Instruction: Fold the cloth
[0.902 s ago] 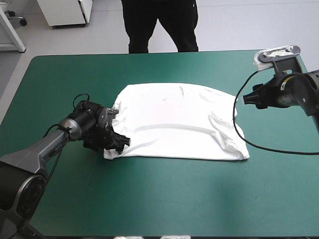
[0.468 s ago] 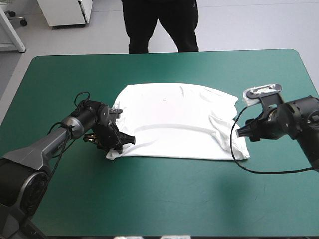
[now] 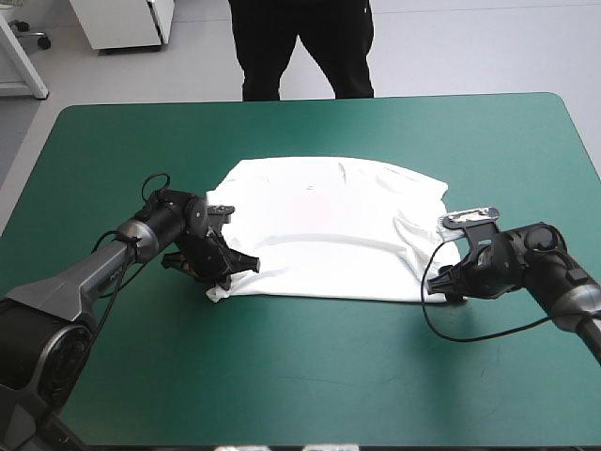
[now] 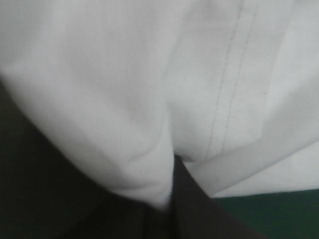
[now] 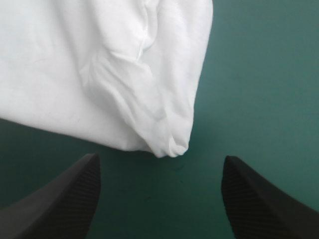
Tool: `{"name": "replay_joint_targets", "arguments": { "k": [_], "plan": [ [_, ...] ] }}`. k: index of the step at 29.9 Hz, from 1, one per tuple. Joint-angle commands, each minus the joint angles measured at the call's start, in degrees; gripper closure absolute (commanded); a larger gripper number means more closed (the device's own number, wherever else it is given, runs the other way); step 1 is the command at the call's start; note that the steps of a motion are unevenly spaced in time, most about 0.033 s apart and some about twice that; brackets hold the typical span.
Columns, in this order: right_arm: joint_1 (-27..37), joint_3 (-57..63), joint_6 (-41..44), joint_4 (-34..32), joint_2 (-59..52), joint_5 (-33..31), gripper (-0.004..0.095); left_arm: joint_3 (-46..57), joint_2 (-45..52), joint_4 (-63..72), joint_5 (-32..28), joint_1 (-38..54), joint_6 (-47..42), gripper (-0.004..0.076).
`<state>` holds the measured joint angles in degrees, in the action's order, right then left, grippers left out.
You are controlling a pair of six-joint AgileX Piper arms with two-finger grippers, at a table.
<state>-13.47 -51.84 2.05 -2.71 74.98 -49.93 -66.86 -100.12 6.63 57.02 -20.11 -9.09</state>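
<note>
On the teal-green table point(image 3: 310, 376) the left gripper point(image 3: 222, 278) clamps a T-shirt point(image 3: 329, 235) corner for folding; the right gripper point(image 3: 439, 286) gapes empty facing another

No legible writing, label, brand or number, apparently, on the T-shirt point(image 3: 329, 225) or teal-green cover point(image 3: 282, 376)

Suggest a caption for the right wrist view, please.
Open right gripper facing a corner of the white T-shirt on teal-green cover.
</note>
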Motion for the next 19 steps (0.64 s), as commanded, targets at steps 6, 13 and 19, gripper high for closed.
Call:
{"name": "replay_joint_targets", "arguments": {
  "k": [6,13,19],
  "plan": [
    [0.26,-0.85,3.45,-4.30,7.48,6.37,0.0254,0.23,-0.45,-3.48,-1.48,-0.03,-0.05,0.0733],
    [0.26,-0.85,3.73,-2.38,15.03,7.85,0.0274,0.23,-0.45,-3.48,-1.23,-0.03,-0.05,0.0733],
    [0.26,-0.85,3.01,0.04,16.97,5.80,0.0591,0.23,-0.45,-3.48,-1.00,-0.03,-0.05,0.0733]
  ]
}}
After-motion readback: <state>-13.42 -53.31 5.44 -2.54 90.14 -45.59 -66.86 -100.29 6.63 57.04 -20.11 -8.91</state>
